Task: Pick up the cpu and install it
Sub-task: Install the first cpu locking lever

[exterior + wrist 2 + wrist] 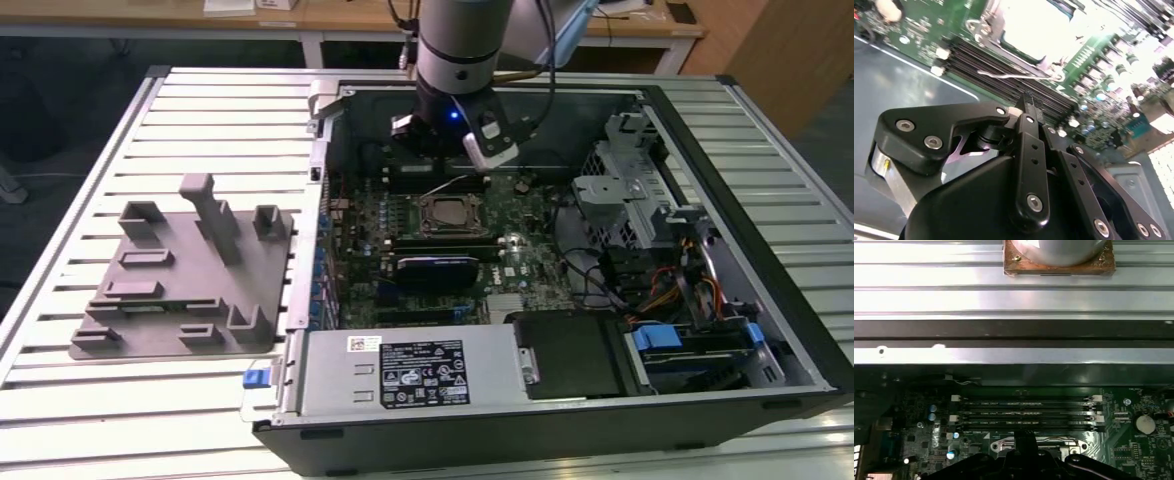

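Exterior view: cpu [446, 212] already sitting in the black-framed socket [446, 232] on the green motherboard [527, 265], flat, silvery-grey square top with a paler rim. Blown out to a bright white patch in the second wrist view [1034, 27], thin metal lever [1019, 76] lying just beside it. Claw [447, 160] hanging just above the socket, holding nothing; fingers [1029, 112] look pressed together, so closed. Memory slots [1026, 412] next to the socket in the first wrist view. All inside an open computer case [747, 160] lying on a ribbed metal tabletop [80, 400]. Grey tray [187, 280] with upright blocks off to the exterior view's left, well apart. Wooden desk [347, 20] behind.
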`<action>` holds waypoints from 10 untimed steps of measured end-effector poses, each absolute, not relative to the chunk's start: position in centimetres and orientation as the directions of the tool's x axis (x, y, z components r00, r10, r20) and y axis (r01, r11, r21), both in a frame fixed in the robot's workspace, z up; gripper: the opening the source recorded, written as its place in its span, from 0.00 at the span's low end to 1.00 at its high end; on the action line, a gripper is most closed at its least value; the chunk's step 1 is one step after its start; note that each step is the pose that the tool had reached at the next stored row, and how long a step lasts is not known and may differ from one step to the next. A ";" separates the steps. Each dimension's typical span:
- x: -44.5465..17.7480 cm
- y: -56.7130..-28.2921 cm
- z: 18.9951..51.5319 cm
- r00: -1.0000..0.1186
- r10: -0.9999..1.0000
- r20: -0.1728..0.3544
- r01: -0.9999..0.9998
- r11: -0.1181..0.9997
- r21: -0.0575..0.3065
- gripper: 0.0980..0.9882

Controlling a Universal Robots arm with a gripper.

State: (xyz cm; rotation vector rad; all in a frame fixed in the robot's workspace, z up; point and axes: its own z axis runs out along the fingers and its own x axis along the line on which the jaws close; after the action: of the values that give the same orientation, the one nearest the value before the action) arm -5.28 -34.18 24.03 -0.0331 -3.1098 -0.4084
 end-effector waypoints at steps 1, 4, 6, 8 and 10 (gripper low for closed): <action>-5.0 -34.2 24.0 -1.000 0.021 0.008 0.022 0.966 0.258 0.01; -4.4 -34.2 24.0 -1.000 0.021 0.008 0.022 0.966 0.258 0.01; -4.3 -34.2 24.0 -1.000 0.021 0.008 0.022 0.966 0.258 0.01; -4.3 -34.2 24.0 -1.000 0.021 0.008 0.022 0.966 0.258 0.01; -4.3 -34.2 24.0 -1.000 0.021 0.008 0.022 0.966 0.258 0.01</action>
State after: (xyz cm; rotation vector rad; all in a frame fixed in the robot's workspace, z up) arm -4.32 -34.17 24.02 -0.0343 -3.1099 -0.4083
